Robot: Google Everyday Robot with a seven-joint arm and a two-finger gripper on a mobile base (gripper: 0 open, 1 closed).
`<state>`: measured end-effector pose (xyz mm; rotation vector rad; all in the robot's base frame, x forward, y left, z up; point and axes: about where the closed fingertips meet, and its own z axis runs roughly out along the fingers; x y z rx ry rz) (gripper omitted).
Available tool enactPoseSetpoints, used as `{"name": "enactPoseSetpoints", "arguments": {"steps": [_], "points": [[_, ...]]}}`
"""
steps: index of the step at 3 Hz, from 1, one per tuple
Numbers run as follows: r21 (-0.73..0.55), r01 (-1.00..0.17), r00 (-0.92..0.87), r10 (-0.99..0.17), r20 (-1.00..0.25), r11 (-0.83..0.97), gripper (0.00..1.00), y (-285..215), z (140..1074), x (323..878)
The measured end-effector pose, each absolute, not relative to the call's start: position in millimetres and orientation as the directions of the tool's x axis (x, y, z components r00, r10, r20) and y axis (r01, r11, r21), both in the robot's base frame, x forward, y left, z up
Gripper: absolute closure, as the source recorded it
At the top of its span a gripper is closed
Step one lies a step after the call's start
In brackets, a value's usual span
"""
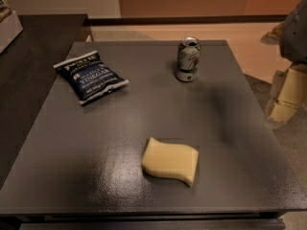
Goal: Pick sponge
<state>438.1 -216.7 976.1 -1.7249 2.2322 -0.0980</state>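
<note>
The sponge is a pale yellow foam slab with wavy edges. It lies flat on the dark grey table, near the front edge and a little right of centre. My gripper hangs at the far right of the camera view, beyond the table's right edge and above the floor. It is well to the right of the sponge and further back, and it touches nothing. Part of the arm shows above it at the frame's edge.
A green and white soda can stands upright at the back of the table. A dark blue chip bag lies at the back left. A darker counter adjoins the table on the left.
</note>
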Motion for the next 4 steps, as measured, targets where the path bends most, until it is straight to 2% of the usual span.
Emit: {"name": "enactPoseSetpoints", "arguments": {"steps": [2, 4], "points": [[-0.215, -0.944, -0.198, -0.951, -0.237, 0.25, 0.0, -207.3, 972.1, 433.0], [-0.136, -0.975, -0.124, -0.94, -0.318, 0.175, 0.0, -154.7, 942.0, 403.1]]}}
